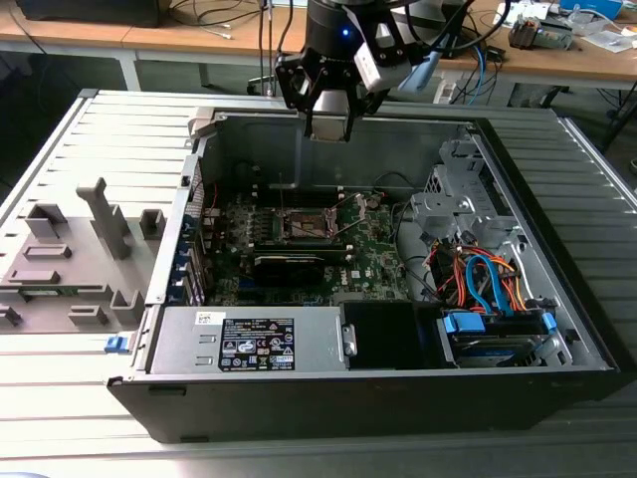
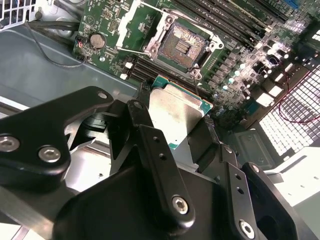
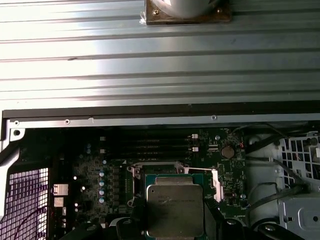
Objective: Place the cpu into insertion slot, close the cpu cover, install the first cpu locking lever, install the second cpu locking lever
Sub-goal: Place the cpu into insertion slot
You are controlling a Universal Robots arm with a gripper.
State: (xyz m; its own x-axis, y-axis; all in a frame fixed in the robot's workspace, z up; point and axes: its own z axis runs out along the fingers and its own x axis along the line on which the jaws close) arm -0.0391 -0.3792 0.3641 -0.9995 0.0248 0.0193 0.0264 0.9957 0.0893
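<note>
Cpu (image 2: 175, 112) flat in pincer (image 2: 174, 127), metal top toward wrist cameras

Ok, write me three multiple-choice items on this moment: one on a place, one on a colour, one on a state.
1. Where is the cpu?
A. seated in the insertion slot
B. in the gripper, above the circuit board
C. on the desk

2. What colour is the circuit board?
A. red
B. green
C. white

3. What state is the insertion slot in?
A. empty, contacts bare
B. filled
C. covered

Answers: 1 B, the fingers clamp its edges in the second wrist view; 2 B, green shows around the slot; 3 A, its dark centre lies exposed.
</note>
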